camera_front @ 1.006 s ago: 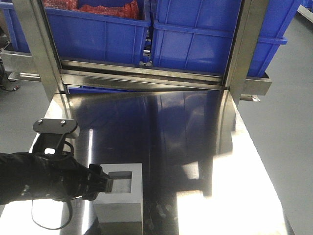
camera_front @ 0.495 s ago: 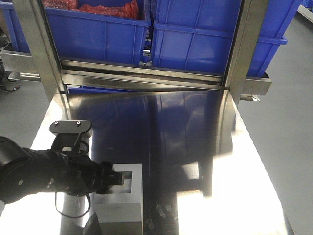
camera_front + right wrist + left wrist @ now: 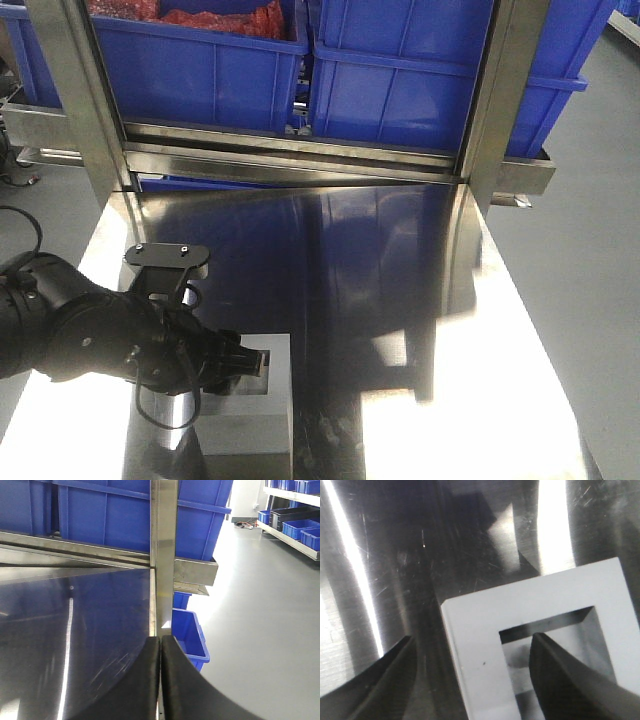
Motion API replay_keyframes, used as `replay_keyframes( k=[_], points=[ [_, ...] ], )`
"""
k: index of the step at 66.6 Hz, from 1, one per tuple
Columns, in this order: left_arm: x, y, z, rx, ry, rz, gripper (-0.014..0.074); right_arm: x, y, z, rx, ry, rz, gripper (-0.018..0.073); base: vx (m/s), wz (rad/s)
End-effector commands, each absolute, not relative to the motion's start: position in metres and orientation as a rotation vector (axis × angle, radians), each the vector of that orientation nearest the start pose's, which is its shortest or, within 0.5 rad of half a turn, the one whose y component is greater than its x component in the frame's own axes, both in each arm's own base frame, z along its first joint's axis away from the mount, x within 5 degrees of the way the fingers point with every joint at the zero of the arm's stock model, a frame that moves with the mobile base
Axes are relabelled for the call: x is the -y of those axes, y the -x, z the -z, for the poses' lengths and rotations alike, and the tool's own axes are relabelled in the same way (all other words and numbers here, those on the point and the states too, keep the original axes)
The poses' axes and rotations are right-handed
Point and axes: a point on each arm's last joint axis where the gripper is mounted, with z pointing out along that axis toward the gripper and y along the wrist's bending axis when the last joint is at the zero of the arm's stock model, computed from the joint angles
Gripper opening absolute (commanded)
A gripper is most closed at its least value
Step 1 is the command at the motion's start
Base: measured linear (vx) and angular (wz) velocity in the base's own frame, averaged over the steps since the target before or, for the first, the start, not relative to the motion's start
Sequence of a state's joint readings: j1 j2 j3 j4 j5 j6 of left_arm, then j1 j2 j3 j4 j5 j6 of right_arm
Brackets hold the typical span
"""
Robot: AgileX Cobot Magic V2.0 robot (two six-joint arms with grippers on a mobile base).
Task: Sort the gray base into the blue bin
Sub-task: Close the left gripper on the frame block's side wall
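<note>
The left gripper (image 3: 472, 639) is sitting open fairly wide, straddling one wall of the gray block (image 3: 252, 425): one finger is dipping into the block's square window while the other is hanging just outside that wall. The block is resting on the steel table (image 3: 400, 300), with the blue bin (image 3: 400, 90) sitting well apart from this hand, on the shelf past the table's far edge. The right gripper (image 3: 160, 647) is pressing its fingers together on nothing.
</note>
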State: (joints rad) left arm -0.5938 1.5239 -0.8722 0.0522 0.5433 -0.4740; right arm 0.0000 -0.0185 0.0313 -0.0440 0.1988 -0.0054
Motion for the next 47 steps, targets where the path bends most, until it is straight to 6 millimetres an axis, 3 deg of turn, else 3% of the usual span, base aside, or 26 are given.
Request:
replay_keyframes(
  k=[1, 33, 38, 47],
  points=[
    [0.1647, -0.2446, -0.2271, -2.625, -0.208, 0.334, 0.0467, 0.0009, -0.0559, -0.1907, -1.62, 0.042, 0.059, -0.0005, 0.0, 0.0],
    [0.1623, -0.2422, -0.2252, -2.66, -0.219, 0.297, 0.0448, 0.0009, -0.0559, -0.1906, -1.621, 0.042, 0.059, -0.0005, 0.0, 0.0],
    [0.162, -0.2419, -0.225, -2.665, -0.219, 0.294, 0.0409, 0.0009, -0.0559, -0.1906, -1.621, 0.042, 0.059, -0.0005, 0.0, 0.0],
    [0.1614, -0.2411, -0.2244, -2.676, -0.221, 0.285, 0.0258, 0.0009, -0.0559, -0.1906, -1.621, 0.042, 0.059, -0.0005, 0.0, 0.0]
  ],
)
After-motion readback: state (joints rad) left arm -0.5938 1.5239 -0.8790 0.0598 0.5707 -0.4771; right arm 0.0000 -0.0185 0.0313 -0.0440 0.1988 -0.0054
